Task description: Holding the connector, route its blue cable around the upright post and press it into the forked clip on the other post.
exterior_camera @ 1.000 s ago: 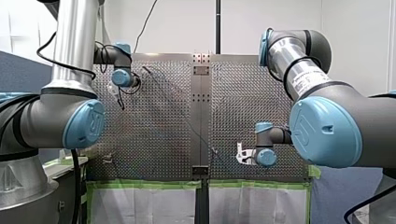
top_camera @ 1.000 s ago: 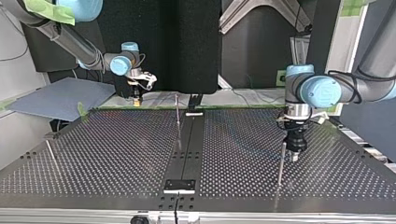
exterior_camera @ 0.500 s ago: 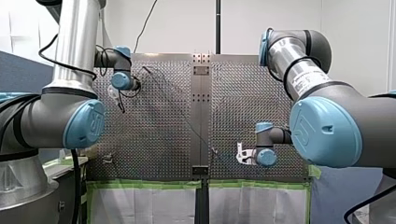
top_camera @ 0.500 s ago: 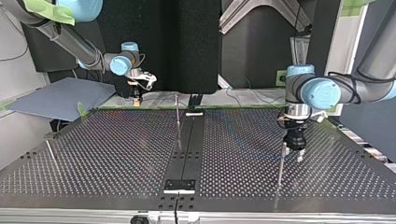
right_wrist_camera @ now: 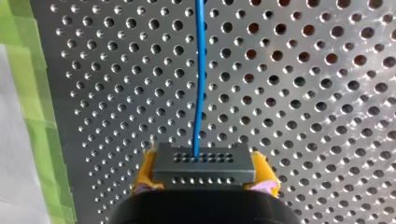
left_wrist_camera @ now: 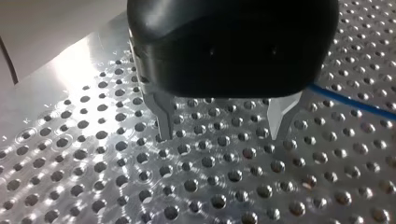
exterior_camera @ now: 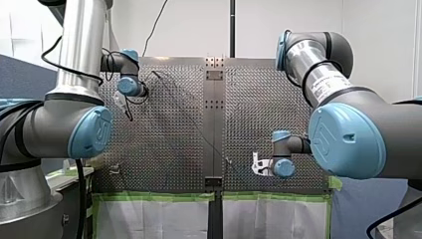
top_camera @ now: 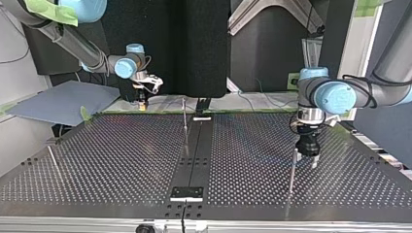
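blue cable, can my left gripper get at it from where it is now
Probably yes. My left gripper is open and empty, and the blue cable runs just beside it with nothing between them. The thin post standing close by in the top view may call for care.

Left gripper (left_wrist_camera: 220, 137): black housing (left_wrist_camera: 233, 42) above, two metal fingers (left_wrist_camera: 163, 116) spread wide, nothing between them. Tips hang just over perforated table (left_wrist_camera: 210, 186); cannot tell if they touch it. Blue cable (left_wrist_camera: 350, 100) emerges from behind housing beside one finger and runs straight away across plate, outside the gap. Bright glare on plate beyond other finger.
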`<move>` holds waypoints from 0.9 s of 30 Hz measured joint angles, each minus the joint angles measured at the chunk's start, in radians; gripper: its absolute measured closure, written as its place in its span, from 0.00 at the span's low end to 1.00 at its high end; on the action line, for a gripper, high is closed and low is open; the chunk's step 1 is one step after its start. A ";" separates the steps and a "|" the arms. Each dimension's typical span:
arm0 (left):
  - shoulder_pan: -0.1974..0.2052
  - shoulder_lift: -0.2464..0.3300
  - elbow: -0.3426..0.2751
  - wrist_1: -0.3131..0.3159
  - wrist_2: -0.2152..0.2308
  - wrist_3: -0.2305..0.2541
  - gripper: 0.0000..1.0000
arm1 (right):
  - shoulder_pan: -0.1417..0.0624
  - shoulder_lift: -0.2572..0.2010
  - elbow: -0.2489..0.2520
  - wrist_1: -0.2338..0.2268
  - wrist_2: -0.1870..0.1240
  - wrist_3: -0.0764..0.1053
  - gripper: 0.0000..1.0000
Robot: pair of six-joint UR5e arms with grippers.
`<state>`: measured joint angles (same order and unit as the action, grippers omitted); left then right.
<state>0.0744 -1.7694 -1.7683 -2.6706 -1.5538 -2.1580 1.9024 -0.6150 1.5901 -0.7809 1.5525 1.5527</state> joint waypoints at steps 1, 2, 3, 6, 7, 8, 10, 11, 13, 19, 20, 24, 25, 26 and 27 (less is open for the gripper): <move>0.001 0.000 0.000 0.001 0.006 -0.006 0.00 | 0.000 0.000 0.000 0.000 0.000 0.000 1.00; 0.002 0.000 0.000 0.002 0.013 -0.013 0.00 | 0.000 0.000 0.000 0.000 0.000 0.000 1.00; 0.004 0.001 0.000 0.003 0.021 -0.022 0.00 | 0.000 0.000 0.000 0.000 0.000 0.000 1.00; 0.009 0.005 0.000 0.004 0.035 -0.047 0.00 | 0.000 0.000 0.000 0.001 0.000 0.000 1.00; 0.010 0.007 0.000 0.004 0.037 -0.055 0.00 | 0.000 0.000 0.000 0.001 0.000 0.000 1.00; 0.012 0.009 0.000 0.003 0.038 -0.063 0.00 | 0.001 0.000 0.000 0.001 0.000 0.000 1.00; 0.015 0.014 0.000 0.002 0.039 -0.081 0.00 | 0.001 0.000 0.000 0.001 0.000 0.000 1.00; 0.015 0.016 0.000 0.002 0.039 -0.090 0.00 | 0.001 0.000 0.000 0.001 0.000 0.000 1.00; 0.017 0.019 0.000 -0.001 0.039 -0.112 0.00 | 0.001 0.000 0.000 0.001 0.000 0.000 1.00; 0.020 0.028 -0.001 -0.014 0.040 -0.176 0.00 | 0.000 0.000 0.000 0.003 0.000 0.000 1.00; 0.021 0.031 -0.001 -0.017 0.040 -0.184 0.00 | 0.000 0.000 0.000 0.003 0.000 0.000 1.00; 0.022 0.056 -0.005 -0.033 0.042 -0.220 0.00 | 0.001 0.000 0.000 0.003 0.000 0.000 1.00; 0.023 0.062 -0.007 -0.036 0.042 -0.228 0.00 | 0.001 0.000 0.000 0.003 0.000 0.000 1.00; 0.023 0.070 -0.011 -0.038 0.042 -0.235 0.00 | 0.001 0.000 0.000 0.003 0.000 0.000 1.00; 0.023 0.078 -0.016 -0.040 0.044 -0.245 0.00 | 0.001 0.000 0.000 0.003 0.000 0.000 1.00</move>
<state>0.0974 -1.6909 -1.7840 -2.7108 -1.5101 -2.4031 1.9029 -0.6150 1.5896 -0.7779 1.5525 1.5527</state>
